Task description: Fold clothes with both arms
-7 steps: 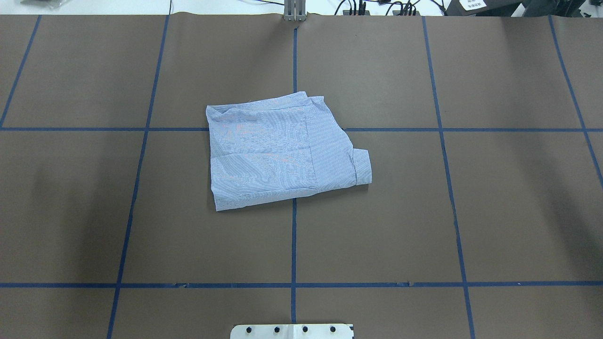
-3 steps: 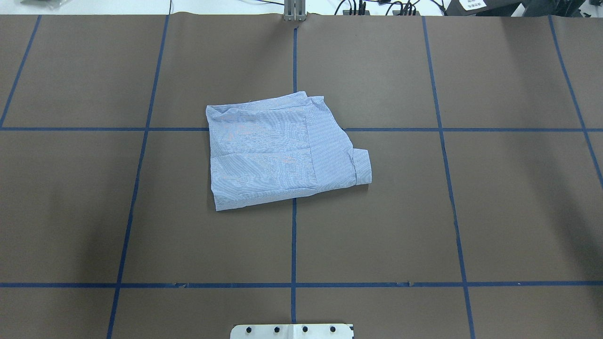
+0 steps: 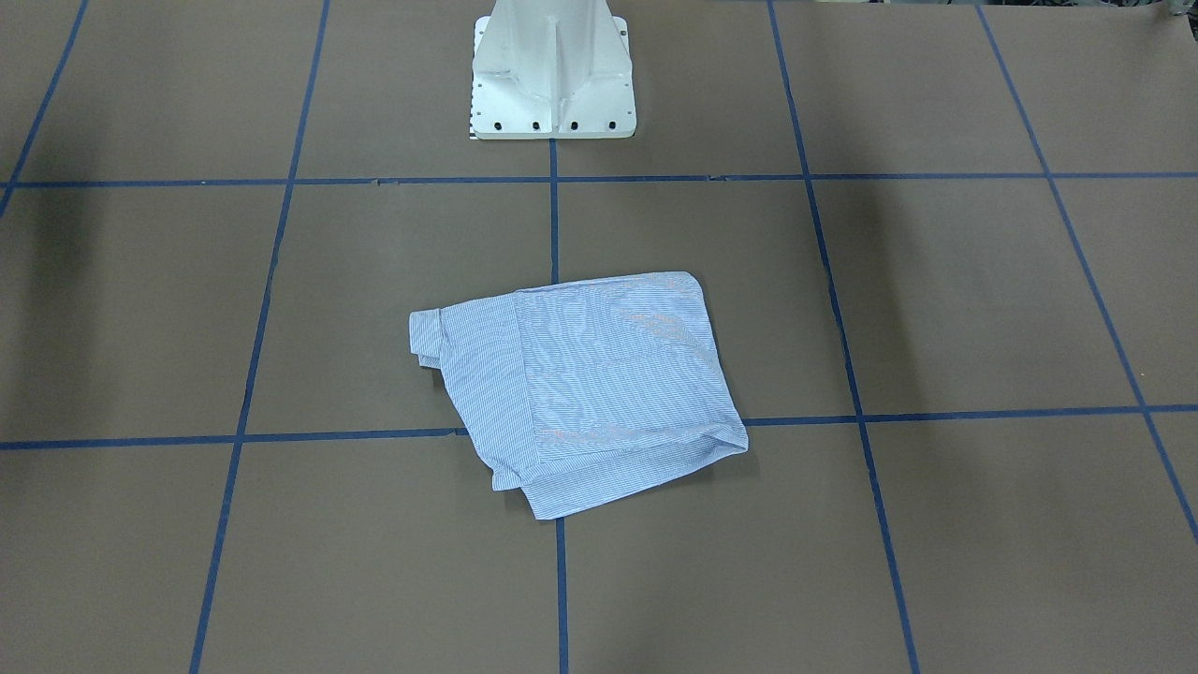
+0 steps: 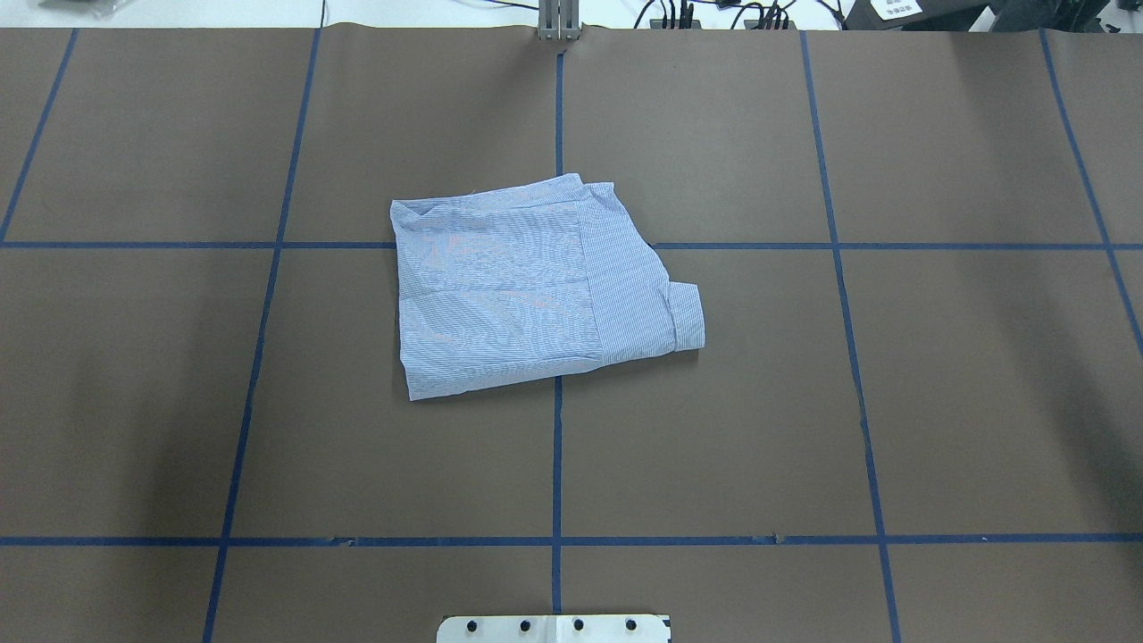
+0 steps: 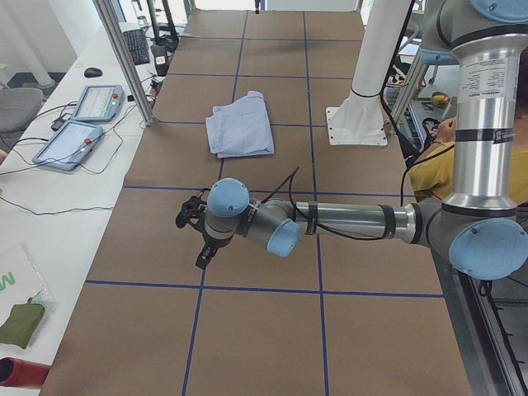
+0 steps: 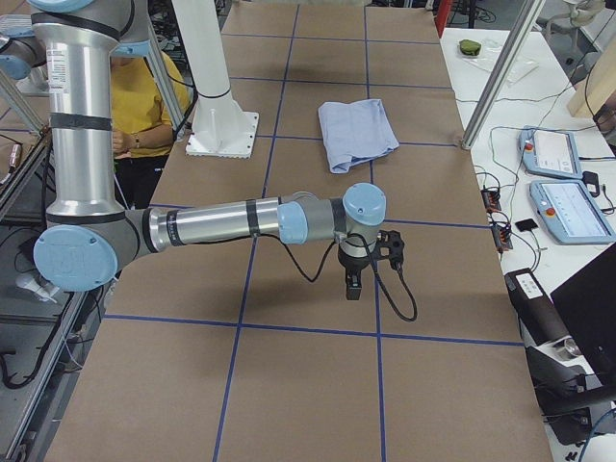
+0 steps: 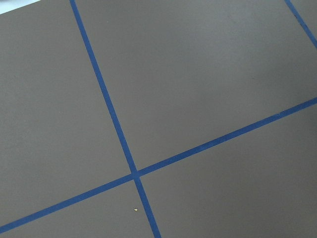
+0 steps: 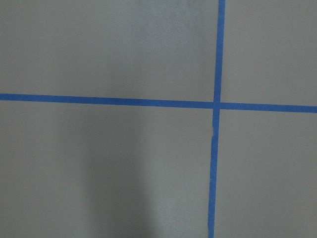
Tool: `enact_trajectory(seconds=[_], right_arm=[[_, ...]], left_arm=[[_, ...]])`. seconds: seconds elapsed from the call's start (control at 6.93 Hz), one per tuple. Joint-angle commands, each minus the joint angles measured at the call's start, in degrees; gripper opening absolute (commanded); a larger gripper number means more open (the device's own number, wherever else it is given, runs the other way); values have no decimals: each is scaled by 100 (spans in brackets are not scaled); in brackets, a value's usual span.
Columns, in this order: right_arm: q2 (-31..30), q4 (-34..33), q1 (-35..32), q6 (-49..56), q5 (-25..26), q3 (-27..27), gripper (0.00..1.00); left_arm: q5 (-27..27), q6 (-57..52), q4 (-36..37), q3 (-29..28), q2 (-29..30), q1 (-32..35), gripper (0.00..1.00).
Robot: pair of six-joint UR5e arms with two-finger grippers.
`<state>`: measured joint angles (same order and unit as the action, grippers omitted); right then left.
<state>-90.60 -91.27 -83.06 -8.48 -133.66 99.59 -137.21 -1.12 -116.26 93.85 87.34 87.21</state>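
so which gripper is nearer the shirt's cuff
Right, likely. The cuff sticks out on the side of the shirt facing the right gripper, which hangs far off that way; the left gripper hangs far off opposite, beyond the whole shirt.

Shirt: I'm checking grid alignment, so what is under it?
The shirt lies on the brown table cover; blue tape lines run under it from four sides. Their crossing is covered, as is anything else beneath.

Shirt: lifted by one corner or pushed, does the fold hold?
Probably floppy: the shirt lies in thin, soft layers, so a corner lift would likely unfold it. Pushed, the loose cuff may catch and bunch on the brown paper.
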Motion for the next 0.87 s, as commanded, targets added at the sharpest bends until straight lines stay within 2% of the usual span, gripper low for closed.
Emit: enact_trajectory(seconds=[0.0, 0.72], right_arm=[[69, 4, 9, -30, 15, -37, 100], [77, 4, 9, -57, 16, -176, 100]], left_arm=[[-51, -11, 7, 116, -42, -2, 100], [10, -37, -19, 178, -112, -2, 100]])
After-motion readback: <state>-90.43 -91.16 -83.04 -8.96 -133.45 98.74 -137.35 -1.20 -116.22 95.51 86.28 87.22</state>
